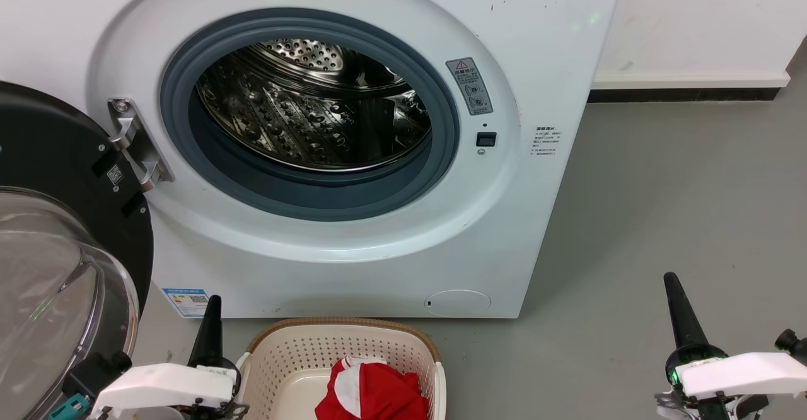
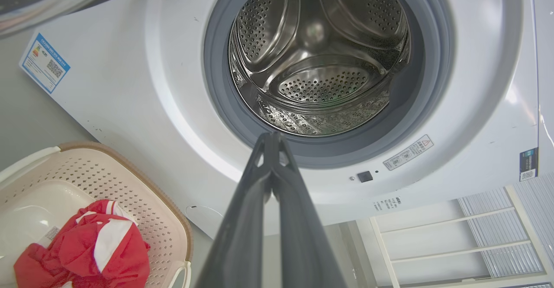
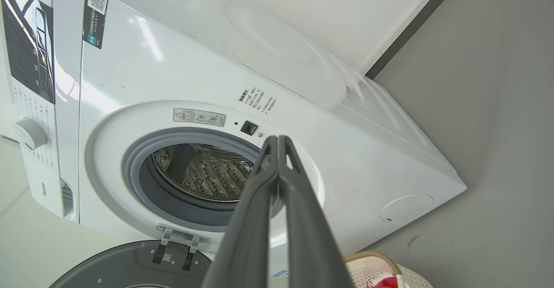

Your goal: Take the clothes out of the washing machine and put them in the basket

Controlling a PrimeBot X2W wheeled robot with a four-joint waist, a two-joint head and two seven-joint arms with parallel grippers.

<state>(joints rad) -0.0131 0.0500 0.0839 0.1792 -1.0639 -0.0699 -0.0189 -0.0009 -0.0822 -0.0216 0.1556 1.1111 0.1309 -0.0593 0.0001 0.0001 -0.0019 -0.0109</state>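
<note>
Washing machine (image 1: 555,41) at 12 o'clock, door (image 1: 57,149) swung open at 9, shiny steel drum (image 1: 302,117) showing through the porthole. Red-and-white clothes (image 1: 378,395) lie in the basket (image 1: 296,350) on the floor (image 1: 662,186) at 6, just before the machine. Left hand (image 1: 213,303) at 7, right hand (image 1: 671,280) at 4, both with fingers pressed together
</note>
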